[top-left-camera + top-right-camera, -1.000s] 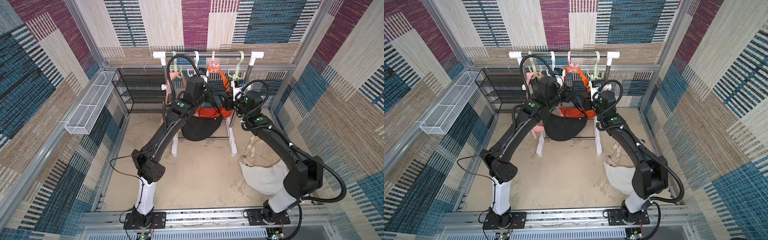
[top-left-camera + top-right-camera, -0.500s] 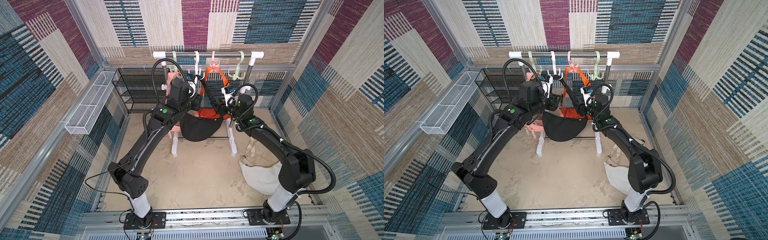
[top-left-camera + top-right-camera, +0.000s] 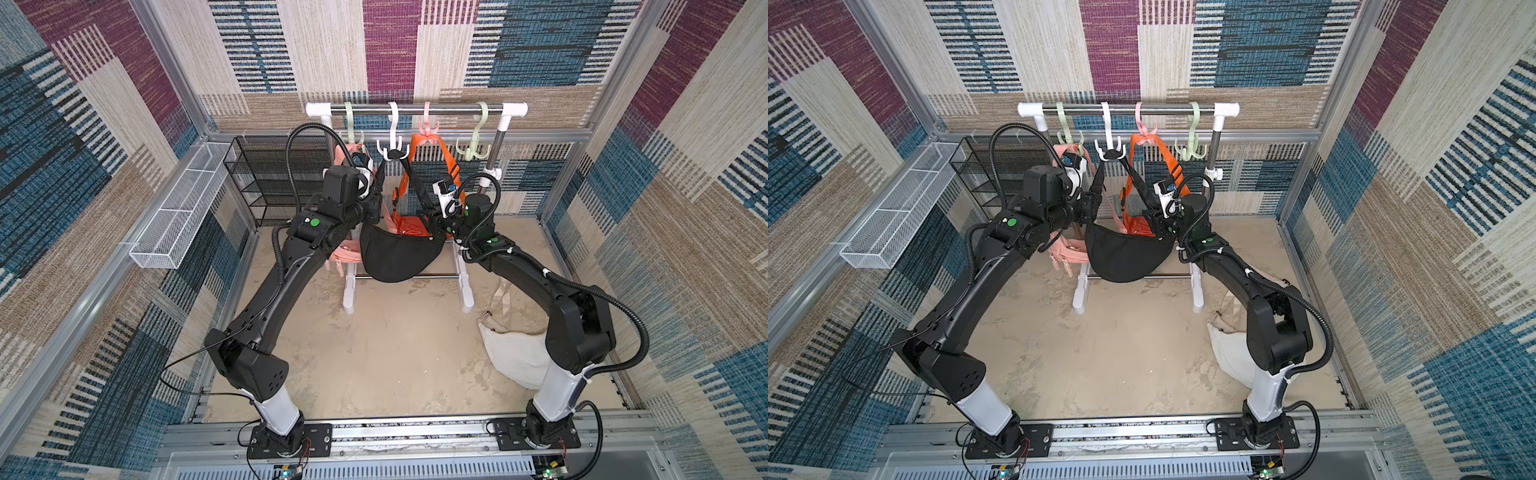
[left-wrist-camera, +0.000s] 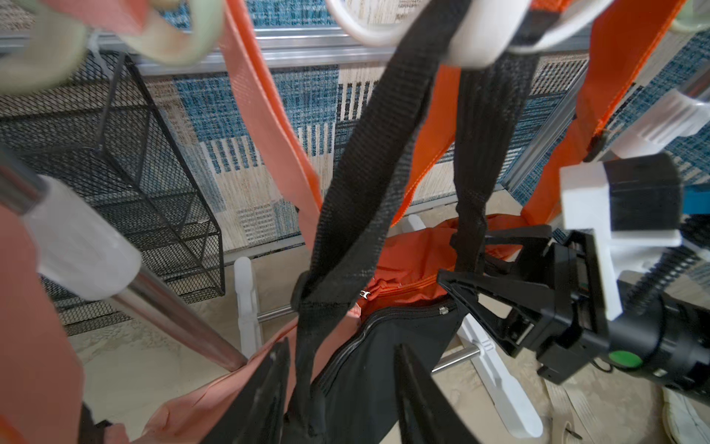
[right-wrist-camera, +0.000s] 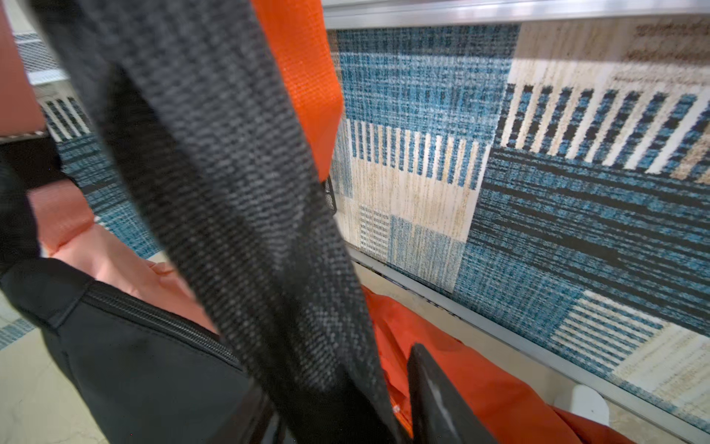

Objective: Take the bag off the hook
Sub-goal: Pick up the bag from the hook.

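since 1 s ago the left arm swung its elbow out left, and the left gripper (image 4: 342,344) slid from in front of the black bag (image 3: 399,253) to its left end. right gripper (image 4: 449,256) came in a little to the bag's right end. bag is still hooked.

black bag hangs mid-rack, in front of the others. its strap (image 4: 369,173) runs up in a v over the white hook (image 3: 392,133), 2nd of 4 from the left on the rail (image 3: 453,110).

left claw: 2 fingers apart, strap's left leg between them, close to 1 finger. cannot tell if it is pinched.

right claw: fingers apart on either side of the strap's right leg, just by the zip end. cannot tell if clamped.

orange bag (image 3: 409,224) hangs just behind on the pink hook (image 3: 428,133). pink bag (image 3: 347,253) hangs left of the black one, partly behind the left arm. cream bag (image 3: 511,353) lies on the floor near right, beside the right arm. black mesh shelf (image 3: 270,178) stands far left, white wire basket (image 3: 174,220) on the left wall.
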You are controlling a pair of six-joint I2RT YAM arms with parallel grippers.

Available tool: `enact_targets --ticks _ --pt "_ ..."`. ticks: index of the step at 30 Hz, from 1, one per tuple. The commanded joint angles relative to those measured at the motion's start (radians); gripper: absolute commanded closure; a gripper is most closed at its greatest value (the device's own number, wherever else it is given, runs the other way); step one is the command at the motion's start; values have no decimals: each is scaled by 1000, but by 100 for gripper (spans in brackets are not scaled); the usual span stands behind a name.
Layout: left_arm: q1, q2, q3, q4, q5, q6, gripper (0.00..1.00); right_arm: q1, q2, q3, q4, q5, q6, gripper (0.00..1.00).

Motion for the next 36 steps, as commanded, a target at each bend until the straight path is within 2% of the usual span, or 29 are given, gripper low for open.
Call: enact_targets --ticks 1,4,6,10,12,17,18,34,35,36 --pt "12 4 -14 -5 19 18 57 1 3 12 33 13 -2 57" --pt "19 -3 -38 11 46 20 60 1 4 18 26 8 -5 68" --pt "23 -9 -55 24 70 20 60 1 6 31 13 4 -5 79" --pt "31 -12 -82 40 102 28 62 1 5 44 3 4 -3 86" --pt "36 -5 -82 38 103 28 68 1 1 47 2 4 -2 91" --pt "45 -5 -78 52 100 32 97 1 -3 65 -13 7 0 99" --pt "48 -4 -74 55 98 33 100 1 -5 68 -16 8 0 100" --pt "68 -17 -28 68 119 26 100 3 -65 150 -80 59 30 100" --pt "68 -16 -23 53 111 22 98 3 -63 150 -85 65 29 100" --pt "70 -18 -23 42 108 21 86 3 -63 150 -90 68 29 100"
